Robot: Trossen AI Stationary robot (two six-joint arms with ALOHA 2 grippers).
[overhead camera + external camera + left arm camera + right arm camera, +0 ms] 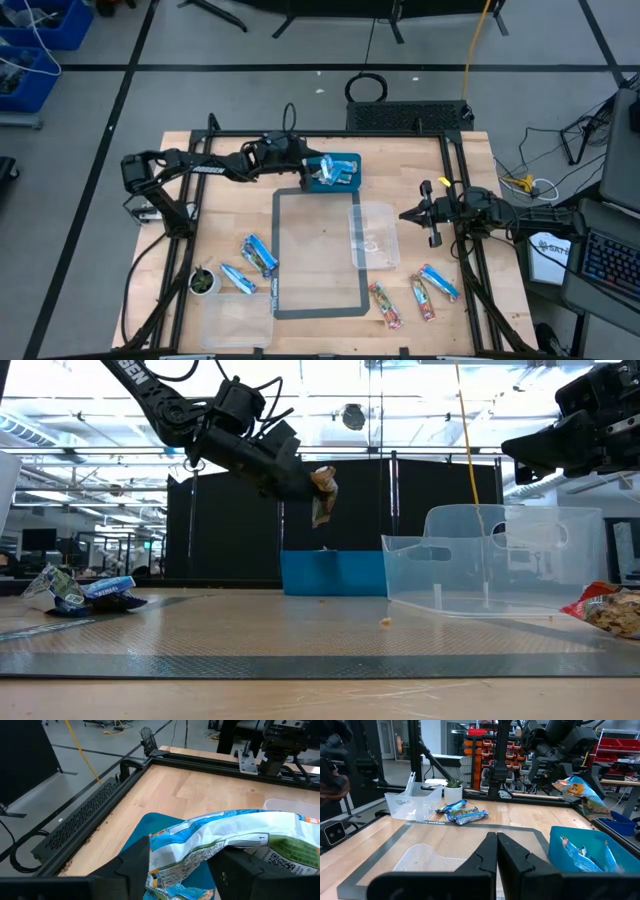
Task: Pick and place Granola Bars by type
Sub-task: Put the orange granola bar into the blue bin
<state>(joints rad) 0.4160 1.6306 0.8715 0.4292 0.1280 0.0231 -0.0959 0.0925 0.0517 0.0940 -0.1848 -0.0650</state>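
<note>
Releasing is judged in hand: a blue-wrapped granola bar (323, 495) is held loosely in the parting left hand (318, 172) above the blue bin (345, 160), so alignment should be verified; the right hand (428, 214) waits closed beside the clear tub (383, 218).

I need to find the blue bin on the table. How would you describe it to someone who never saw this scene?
Start at the wooden table and find the grey-framed mat in its middle. Just past the mat's far edge, under the left gripper with its blue-and-white bar, sits the blue bin. It is solid blue and already holds blue-wrapped bars, while the two other bins are clear plastic.
</note>
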